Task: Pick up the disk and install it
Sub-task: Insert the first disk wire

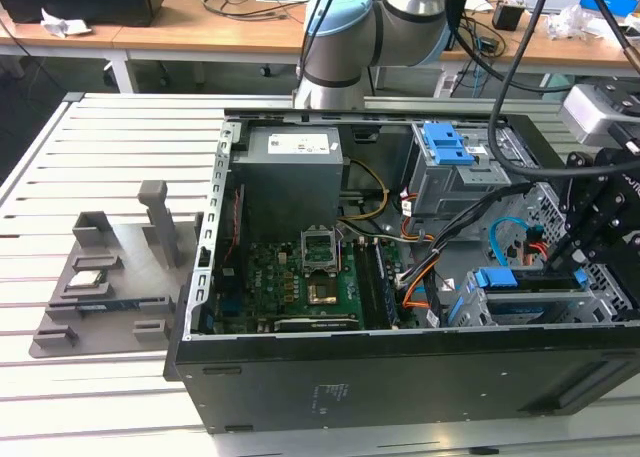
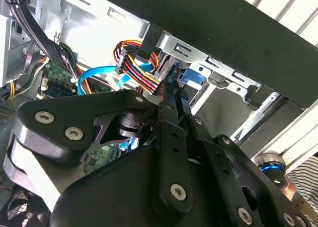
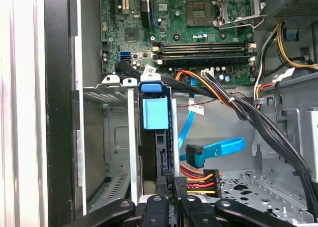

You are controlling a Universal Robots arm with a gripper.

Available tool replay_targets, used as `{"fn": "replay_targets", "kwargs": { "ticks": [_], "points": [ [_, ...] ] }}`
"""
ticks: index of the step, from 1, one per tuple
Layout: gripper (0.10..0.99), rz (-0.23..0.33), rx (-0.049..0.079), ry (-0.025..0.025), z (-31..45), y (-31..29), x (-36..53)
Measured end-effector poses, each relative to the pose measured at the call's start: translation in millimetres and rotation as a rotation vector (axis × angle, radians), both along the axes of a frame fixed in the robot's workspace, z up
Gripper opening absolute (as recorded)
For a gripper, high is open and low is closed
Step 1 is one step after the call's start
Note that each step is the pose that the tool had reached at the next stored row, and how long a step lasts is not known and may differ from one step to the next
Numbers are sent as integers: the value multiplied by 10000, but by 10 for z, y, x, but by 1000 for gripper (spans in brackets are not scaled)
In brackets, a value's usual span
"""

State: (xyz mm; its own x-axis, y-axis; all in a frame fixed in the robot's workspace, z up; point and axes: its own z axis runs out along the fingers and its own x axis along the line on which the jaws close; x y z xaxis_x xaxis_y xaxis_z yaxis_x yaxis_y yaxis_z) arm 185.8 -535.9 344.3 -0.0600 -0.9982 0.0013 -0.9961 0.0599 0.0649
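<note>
Black and multi-linked, the claw (image 3: pixel 169 194) sat low inside the open computer case (image 1: pixel 330 382), its two narrow fingers (image 3: pixel 162 185) drawn close together on the thin edge of the disk (image 3: pixel 158 152), clenched on it. In the exterior view the claw (image 1: pixel 578 262) reached down at that view's right side of the case, over the drive cage (image 1: pixel 600 287).

Seen edge-on in the first wrist view, the disk stood upright in the grey metal drive cage (image 3: pixel 117 132), showing as a dark slab between silver rails, with a blue plastic bracket and a lighter blue square tab (image 3: pixel 155 113) at the end farthest from the claw. In the exterior view its blue bracket (image 1: pixel 497 278) showed at the top of the cage.

Just beside the disk ran a blue data cable (image 3: pixel 213 150) and a bundle of red, orange and yellow power wires (image 3: pixel 198 180). Beyond lay the green motherboard (image 3: pixel 189 28) with its processor socket (image 3: pixel 201 11).

Outside the case, on the slatted worktop (image 1: pixel 60 187), a grey fixture (image 1: pixel 110 277) stood right beside it.
</note>
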Motion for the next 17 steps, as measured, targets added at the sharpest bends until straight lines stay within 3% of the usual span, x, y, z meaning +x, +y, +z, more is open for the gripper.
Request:
{"fn": "replay_targets", "kwargs": {
  "ticks": [3,17],
  "points": [
    [165,-1,-2,-28,52,1,-5],
    [165,-1,1,-30,7,-24,-28]
  ]
}}
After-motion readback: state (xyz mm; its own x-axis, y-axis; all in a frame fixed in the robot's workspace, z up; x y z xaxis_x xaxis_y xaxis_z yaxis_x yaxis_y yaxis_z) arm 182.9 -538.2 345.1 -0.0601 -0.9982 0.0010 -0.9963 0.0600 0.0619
